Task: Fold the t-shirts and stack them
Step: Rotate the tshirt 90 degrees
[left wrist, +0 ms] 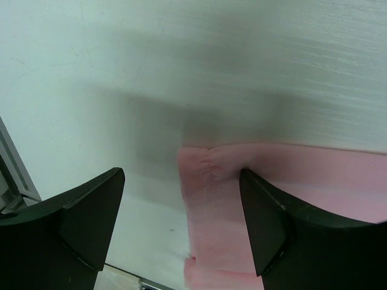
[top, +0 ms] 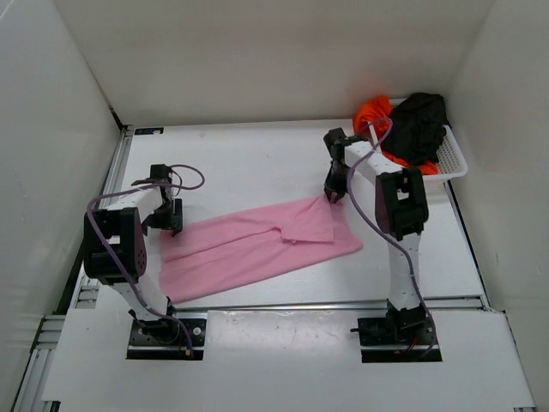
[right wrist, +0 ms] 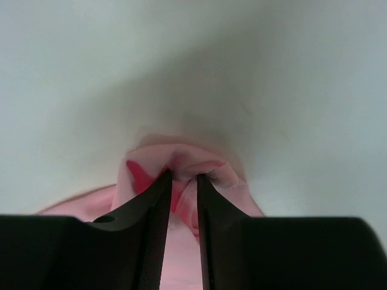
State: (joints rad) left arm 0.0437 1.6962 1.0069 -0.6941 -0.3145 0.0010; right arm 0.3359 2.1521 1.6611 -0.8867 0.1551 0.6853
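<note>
The light pink t-shirt lies spread in a long, slanted band across the table. My left gripper hovers open over its left end, and the left wrist view shows the shirt's hemmed corner between the wide-apart fingers of that gripper. My right gripper is at the shirt's upper right corner. In the right wrist view this gripper is shut on a bunched fold of pink fabric. The black t-shirt and the orange-red t-shirt sit crumpled in the basket.
A white mesh basket stands at the back right corner, close behind my right arm. White walls enclose the table on three sides. A metal rail runs along the near edge in front of the arm bases.
</note>
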